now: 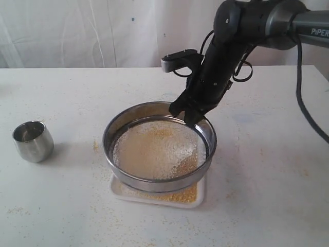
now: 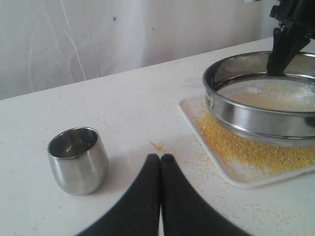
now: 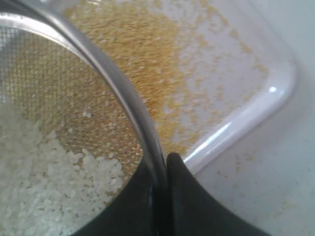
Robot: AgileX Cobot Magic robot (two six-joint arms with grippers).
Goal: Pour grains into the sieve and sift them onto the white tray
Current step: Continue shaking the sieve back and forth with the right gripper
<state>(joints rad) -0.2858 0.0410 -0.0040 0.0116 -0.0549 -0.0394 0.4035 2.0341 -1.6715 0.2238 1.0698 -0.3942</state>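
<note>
The round metal sieve (image 1: 154,182) hangs slightly above the white tray (image 1: 157,199), holding pale whitish grains (image 1: 154,149) on its mesh. My right gripper (image 1: 191,119) is shut on the sieve's far rim (image 3: 133,103), one finger inside and one outside. Yellow grains (image 2: 236,147) lie sifted on the tray (image 2: 197,130) under the sieve (image 2: 261,120). My left gripper (image 2: 160,158) is shut with nothing in it, held well above table height, pointing between the small steel cup (image 2: 78,160) and the tray.
The small steel cup (image 1: 33,141) stands upright at the table's left. Stray yellow grains (image 1: 95,146) are scattered on the white table around the tray. A white curtain hangs behind the table.
</note>
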